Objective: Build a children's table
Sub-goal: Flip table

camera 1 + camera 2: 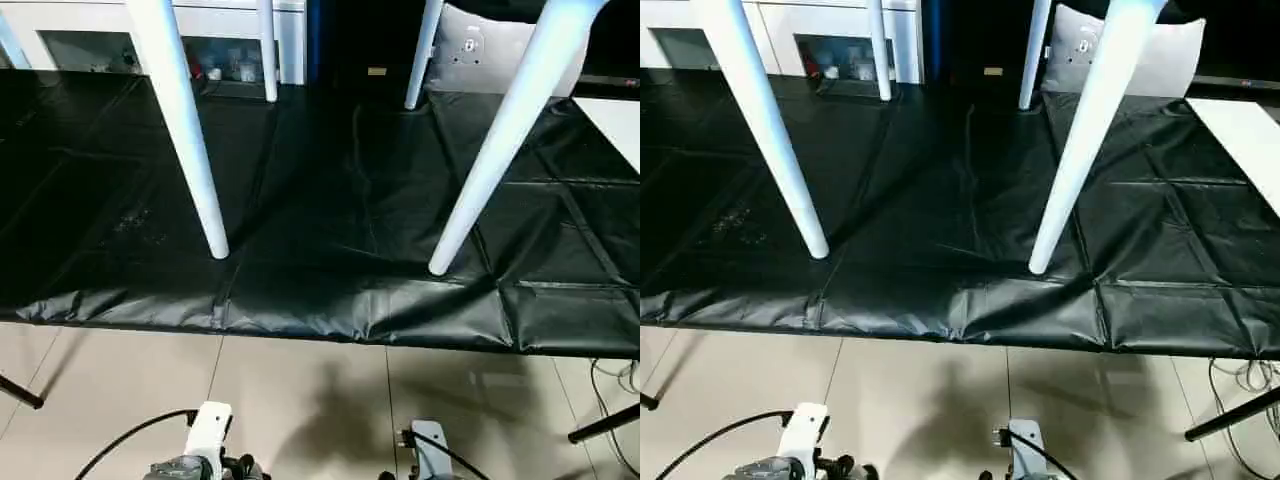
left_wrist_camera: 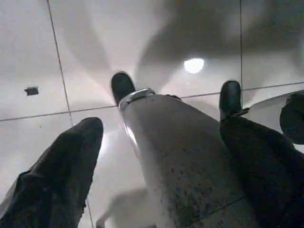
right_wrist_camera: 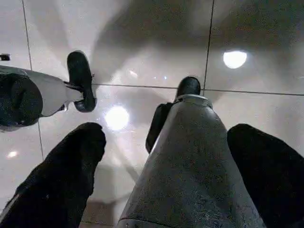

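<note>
- Four white legs (image 1: 190, 130) standing on black mat (image 1: 330, 240), table upright.
- Left gripper (image 2: 156, 118) jaws wide apart, gripping nothing.
- Right gripper (image 3: 166, 137) likewise, above floor (image 3: 142, 28).

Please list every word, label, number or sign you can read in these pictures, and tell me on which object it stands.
No text can be read.
Grey panel behind the table legs: a small mark, too blurred to read.
Small yellowish tag on the dark background: too small to read.
Cabinet shelf items: no legible labels.
</note>
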